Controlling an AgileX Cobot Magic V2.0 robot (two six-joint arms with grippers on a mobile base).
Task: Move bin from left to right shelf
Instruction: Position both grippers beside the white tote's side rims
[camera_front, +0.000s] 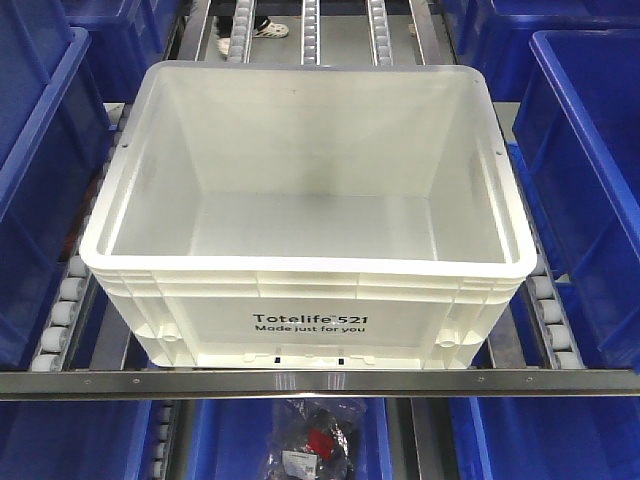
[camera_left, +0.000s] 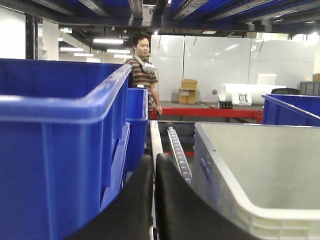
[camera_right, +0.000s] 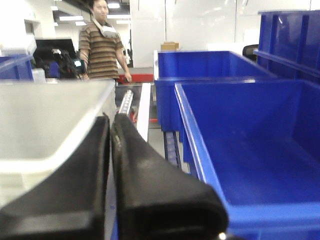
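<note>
Left tool (camera_left: 154, 161), right tool (camera_right: 111, 121) level beside bin (camera_front: 300, 266) walls, seemingly closed.

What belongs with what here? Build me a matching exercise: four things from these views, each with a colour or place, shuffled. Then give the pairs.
Things
1. bin
2. tote in the right wrist view
3. man
4. carton

Descriptions
A. brown, far back by the white wall
B. white, on the roller rails
C. striped shirt, standing beyond the racks
D. blue, nothing seen inside

Pairs: 1-B, 2-D, 3-C, 4-A
</note>
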